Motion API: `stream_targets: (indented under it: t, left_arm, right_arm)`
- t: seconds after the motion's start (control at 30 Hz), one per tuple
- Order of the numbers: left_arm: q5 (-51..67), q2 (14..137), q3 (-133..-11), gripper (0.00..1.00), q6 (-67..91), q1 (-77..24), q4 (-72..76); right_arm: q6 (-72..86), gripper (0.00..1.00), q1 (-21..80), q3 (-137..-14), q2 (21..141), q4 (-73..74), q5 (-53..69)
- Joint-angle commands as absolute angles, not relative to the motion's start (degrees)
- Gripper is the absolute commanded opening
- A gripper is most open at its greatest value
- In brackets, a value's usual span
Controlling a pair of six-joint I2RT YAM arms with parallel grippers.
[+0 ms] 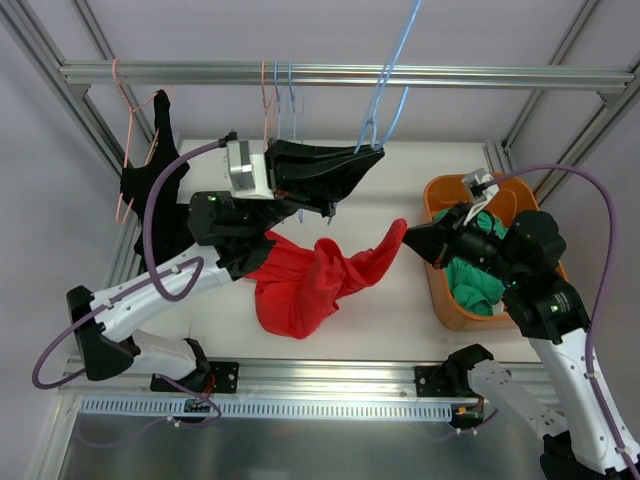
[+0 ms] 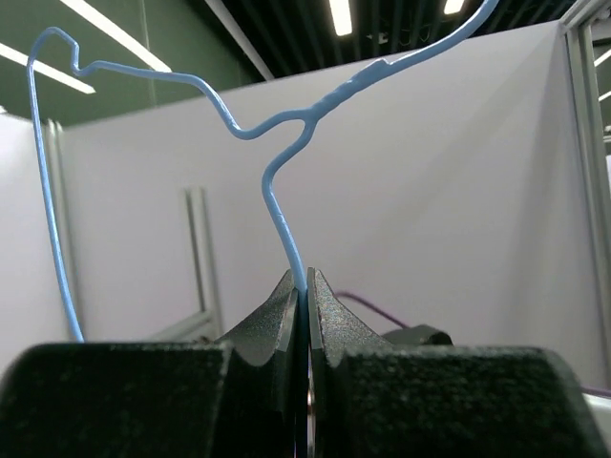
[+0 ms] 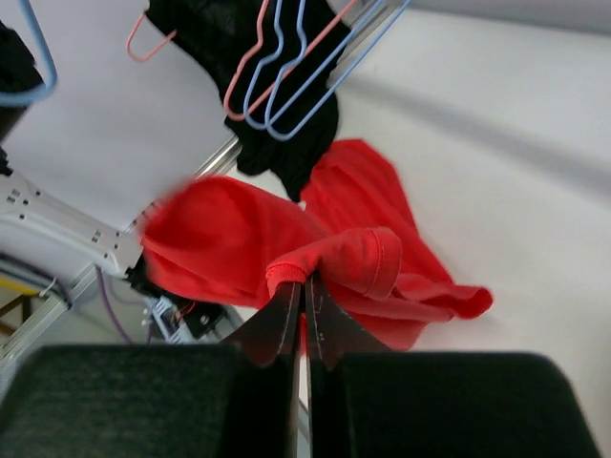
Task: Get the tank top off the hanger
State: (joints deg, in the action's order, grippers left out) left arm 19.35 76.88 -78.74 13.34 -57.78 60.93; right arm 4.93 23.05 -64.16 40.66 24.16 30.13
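The red tank top (image 1: 305,285) lies bunched on the white table, one end lifted to the right. My right gripper (image 1: 408,240) is shut on that end; in the right wrist view its jaws pinch a hemmed fold of the tank top (image 3: 229,243) at the right gripper (image 3: 305,281). My left gripper (image 1: 378,152) is held high, shut on the wire of a blue hanger (image 1: 385,95). The left wrist view shows the hanger (image 2: 277,205) rising bare from the left gripper (image 2: 305,279). The hanger's lower part is hidden behind the fingers.
An orange basket (image 1: 432,195) holding green cloth (image 1: 470,280) stands at the right, under my right arm. A black garment (image 1: 150,190) hangs on a pink hanger at the far left. Spare pink and blue hangers (image 3: 286,67) hang from the metal rail (image 1: 340,74).
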Motion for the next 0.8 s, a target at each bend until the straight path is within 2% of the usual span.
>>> stream_targets:
  t: [0.0, 0.07, 0.17, 0.27, 0.37, 0.43, 0.5, 0.53, 0.57, 0.67, 0.77]
  left_arm:
    - [20.99, 69.28, -78.05, 0.0, 2.56, -58.36, 63.14]
    - [21.36, 66.63, -75.25, 0.0, -1.84, -58.36, 60.74]
    - [15.94, 60.57, -70.67, 0.0, -2.73, -58.36, 57.33]
    - [10.22, 52.58, -70.4, 0.0, -1.76, -58.36, 38.19]
    - [-3.98, 41.71, -66.63, 0.0, 1.21, -58.36, 23.79]
    - [-9.99, 37.29, -63.91, 0.0, 4.54, -58.36, 15.69]
    - [-18.14, 31.24, -62.15, 0.0, 8.24, -58.36, 5.31]
    - [-20.72, 29.03, -59.53, 0.0, 13.22, -58.36, 2.4]
    - [-22.66, 27.18, -58.28, 0.0, 15.71, -58.36, 0.46]
    - [-27.42, 21.1, -55.38, 0.0, 25.73, -58.36, -11.13]
    - [-24.44, 17.67, -52.92, 0.0, 32.85, -58.36, -17.22]
  right_arm:
    - [4.93, 0.0, 24.95, -63.28, 41.31, 22.32, 35.86]
    - [4.22, 0.0, 25.4, -63.19, 42.18, 22.41, 37.17]
    - [2.91, 0.0, 28.38, -63.11, 43.76, 22.76, 36.31]
    - [1.06, 0.0, 33.82, -61.71, 46.48, 23.03, 31.22]
    - [-1.13, 0.0, 41.72, -59.69, 51.3, 21.72, 22.18]
    - [-0.97, 0.01, 42.89, -58.37, 53.08, 20.14, 20.05]
    - [-0.18, 0.41, 43.42, -55.74, 54.57, 17.86, 16.55]
    - [-0.18, 0.67, 43.42, -54.77, 54.67, 16.97, 15.48]
    - [1.3, 0.99, 43.33, -53.97, 54.75, 16.27, 14.69]
    - [1.32, 0.99, 43.42, -53.0, 55.28, 15.29, 11.96]
    - [1.06, 1.0, 43.33, -53.35, 55.98, 15.38, 10.46]
